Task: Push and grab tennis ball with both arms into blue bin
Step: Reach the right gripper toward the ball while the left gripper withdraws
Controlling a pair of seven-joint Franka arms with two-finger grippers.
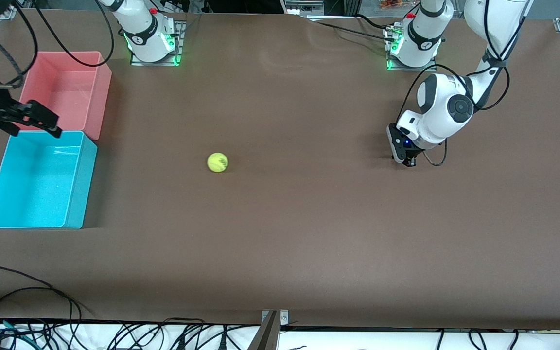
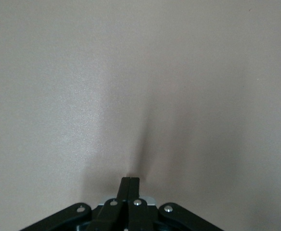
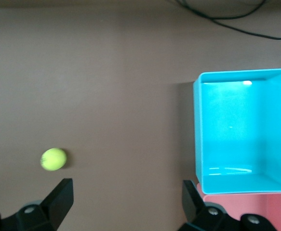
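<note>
The tennis ball [image 1: 217, 162] lies on the brown table near its middle, and it also shows in the right wrist view [image 3: 53, 159]. The blue bin [image 1: 77, 187] stands at the right arm's end of the table, its inside bare; the right wrist view shows it too [image 3: 200, 139]. My right gripper [image 1: 42, 120] hangs open and empty in the air over the edge where the blue bin meets the pink bin; its fingers [image 3: 59, 196] stand wide apart. My left gripper [image 1: 409, 163] is shut and empty, tips [image 2: 129, 185] down at the table toward the left arm's end, well apart from the ball.
A pink bin [image 1: 100, 92] stands next to the blue bin, farther from the front camera, and it also shows in the right wrist view [image 3: 270, 209]. Black cables hang along the table's front edge [image 1: 280, 323]. The arm bases [image 1: 151, 36] stand at the table's back edge.
</note>
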